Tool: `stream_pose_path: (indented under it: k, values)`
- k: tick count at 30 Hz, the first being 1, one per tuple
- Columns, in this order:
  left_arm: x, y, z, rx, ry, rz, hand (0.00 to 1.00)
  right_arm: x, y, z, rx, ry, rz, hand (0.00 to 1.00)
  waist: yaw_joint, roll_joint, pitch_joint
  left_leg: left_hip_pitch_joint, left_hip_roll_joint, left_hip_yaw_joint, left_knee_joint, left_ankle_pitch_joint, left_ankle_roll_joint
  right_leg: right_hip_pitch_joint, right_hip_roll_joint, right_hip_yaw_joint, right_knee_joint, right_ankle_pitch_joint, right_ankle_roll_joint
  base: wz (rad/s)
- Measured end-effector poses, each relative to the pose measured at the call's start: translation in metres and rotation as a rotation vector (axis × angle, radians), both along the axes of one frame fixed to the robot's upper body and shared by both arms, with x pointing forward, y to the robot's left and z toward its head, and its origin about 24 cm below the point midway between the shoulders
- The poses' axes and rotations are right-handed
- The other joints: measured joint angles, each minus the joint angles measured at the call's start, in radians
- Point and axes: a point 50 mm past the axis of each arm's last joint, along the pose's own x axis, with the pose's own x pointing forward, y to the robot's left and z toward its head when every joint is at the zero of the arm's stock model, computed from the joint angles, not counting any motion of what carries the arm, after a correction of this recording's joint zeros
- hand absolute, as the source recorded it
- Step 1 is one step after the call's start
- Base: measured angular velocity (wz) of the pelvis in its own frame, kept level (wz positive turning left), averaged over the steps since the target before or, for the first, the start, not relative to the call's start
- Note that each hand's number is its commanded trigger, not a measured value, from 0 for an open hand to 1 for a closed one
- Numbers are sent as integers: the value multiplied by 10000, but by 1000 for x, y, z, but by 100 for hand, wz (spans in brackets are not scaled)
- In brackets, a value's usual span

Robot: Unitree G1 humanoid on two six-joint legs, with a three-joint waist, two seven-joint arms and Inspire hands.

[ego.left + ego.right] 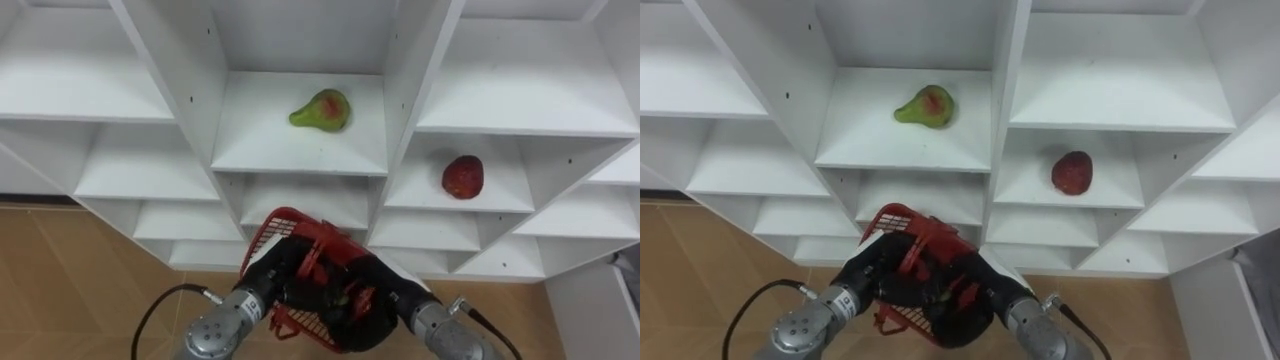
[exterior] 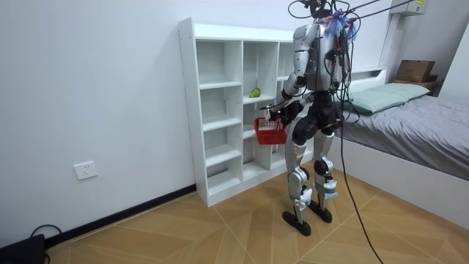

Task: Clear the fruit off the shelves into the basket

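A green pear with a red blush (image 1: pixel 321 110) lies on a shelf in the middle column of the white closet (image 1: pixel 190 70). A red apple (image 1: pixel 463 176) sits one shelf lower in the column to its right. Below them I hold a red wire basket (image 1: pixel 290 225) in front of my body. My left hand (image 1: pixel 268 283) is curled on its left side and my right hand (image 1: pixel 365 300) holds a fruit over the basket. In the room view I stand upright facing the closet, with the basket (image 2: pixel 270 130) at waist height and the pear (image 2: pixel 254 93) just above it.
The closet's other shelves (image 2: pixel 212 110) hold nothing. A bed (image 2: pixel 410 125) stands close behind me at the room view's right, with a cardboard box (image 2: pixel 414 70) beyond it. Wooden floor (image 2: pixel 183 227) spreads to the room view's left.
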Motion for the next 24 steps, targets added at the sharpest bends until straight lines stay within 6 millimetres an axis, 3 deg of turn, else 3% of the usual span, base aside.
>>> stream_pose_path:
  k: [4,5,6,7,24]
  values:
    - [0,-1,0,-12,18,-87,100,0,0,0,-3,3,2,100,1,1,-1,-2,0,0,0,0,0,1,1,0,0,1,-1,0]
    - [-1,-2,0,-10,24,-121,100,0,0,0,-4,3,2,67,2,2,-1,-2,0,0,0,0,0,1,1,0,0,1,-1,0]
    - [-1,-2,0,-9,25,-134,100,0,0,0,-5,4,3,8,3,2,-1,-3,0,0,0,0,0,1,1,-1,0,1,-1,0]
    - [-1,-2,0,-8,28,-153,100,0,0,0,-11,5,3,0,3,3,-2,-3,0,0,0,0,0,1,1,-1,0,1,-1,0]
    - [-2,-4,-1,-62,107,-373,100,1,-1,1,-13,-28,-21,0,0,23,-10,11,1,-9,-1,0,0,17,2,-2,0,1,-1,0]
